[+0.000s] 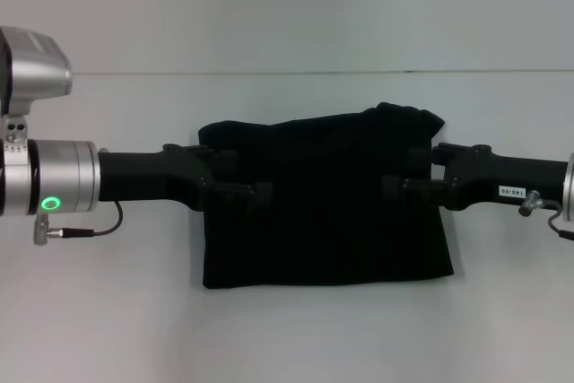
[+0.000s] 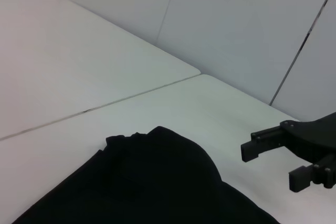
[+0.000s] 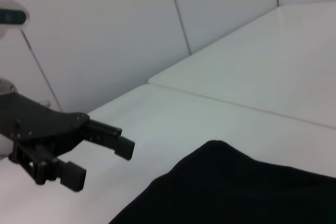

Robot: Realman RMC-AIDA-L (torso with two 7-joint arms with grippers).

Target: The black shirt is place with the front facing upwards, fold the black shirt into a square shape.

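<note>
Both grippers, left gripper (image 1: 240, 187) and right gripper (image 1: 405, 177), hover open over the folded black shirt (image 1: 327, 213); uneven pinches could skew it.

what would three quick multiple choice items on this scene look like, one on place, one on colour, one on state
1. Where are the two grippers relative to the black shirt?
A. both at its near edge
B. one at each side, left and right
C. both parked far off the table

2. What colour is the light on the left arm's silver wrist section?
A. red
B. blue
C. green

3. What state is the shirt in?
A. spread flat with sleeves out
B. folded into a compact, roughly rectangular block
C. hanging in the air

Answers:
1 B: in the head view the left gripper reaches in over the left edge and the right gripper over the right edge.
2 C: the green ring light glows on the wrist.
3 B: no sleeves show and it lies on the white table.
</note>
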